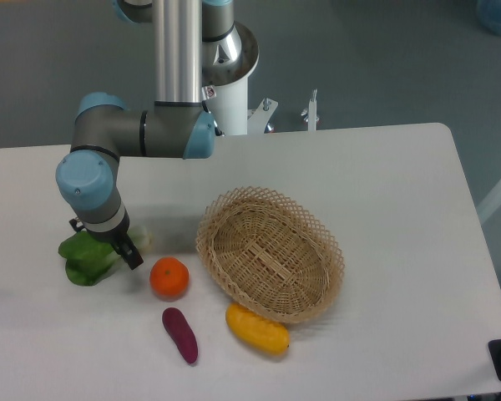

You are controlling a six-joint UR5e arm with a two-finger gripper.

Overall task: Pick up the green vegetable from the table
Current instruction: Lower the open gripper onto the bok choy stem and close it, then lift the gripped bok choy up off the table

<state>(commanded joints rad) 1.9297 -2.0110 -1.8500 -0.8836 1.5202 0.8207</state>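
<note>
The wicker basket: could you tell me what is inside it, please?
Nothing shows inside the wicker basket; its woven floor is bare. Only the strip behind its near rim is hidden.

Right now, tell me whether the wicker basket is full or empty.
Empty. The wicker basket shows only its bare woven bottom; the orange, purple sweet potato and yellow fruit all lie outside it on the table.

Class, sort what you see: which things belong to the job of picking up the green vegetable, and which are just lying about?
Belong to the job: green vegetable; hand; table.

Lying about: orange; purple sweet potato; yellow-orange fruit; wicker basket.
</note>
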